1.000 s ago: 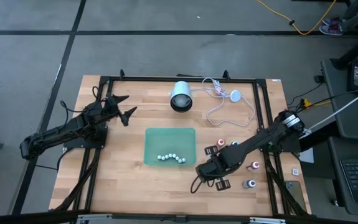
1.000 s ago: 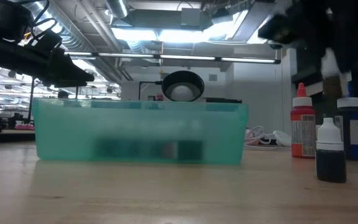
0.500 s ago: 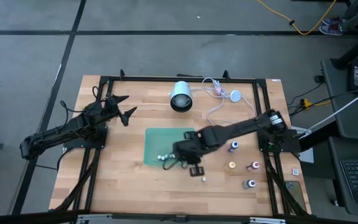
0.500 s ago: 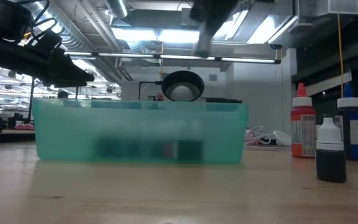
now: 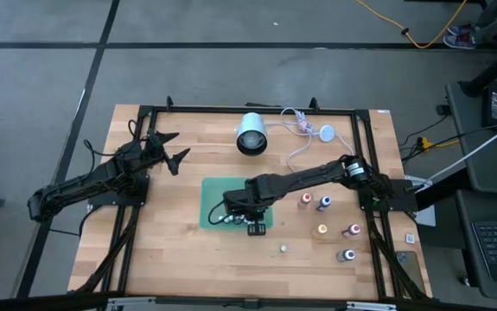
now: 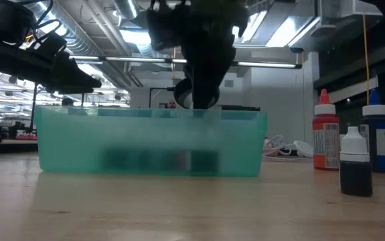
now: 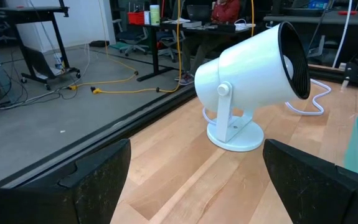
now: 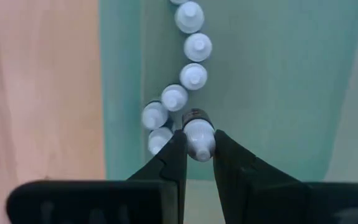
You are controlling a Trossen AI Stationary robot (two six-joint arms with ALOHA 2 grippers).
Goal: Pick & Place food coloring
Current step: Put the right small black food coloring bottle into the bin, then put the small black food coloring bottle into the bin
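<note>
We see the right gripper (image 8: 198,152) over the green bin (image 5: 216,192), clenched on a white-capped bottle (image 8: 197,134); the left gripper (image 5: 172,149), fingers spread, waits near the lamp (image 5: 251,134).

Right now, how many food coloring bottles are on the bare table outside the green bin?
6: red, blue, orange, dark red and dark grey, all right of the bin, and a small white-capped one nearby.

The dark right arm stretches from the table's right edge toward the middle, its right gripper (image 8: 198,149) pointing down with both fingers (image 8: 171,158) pressed together on a small item. The left gripper (image 5: 172,149) waits at the far left, its fingers spread.
</note>
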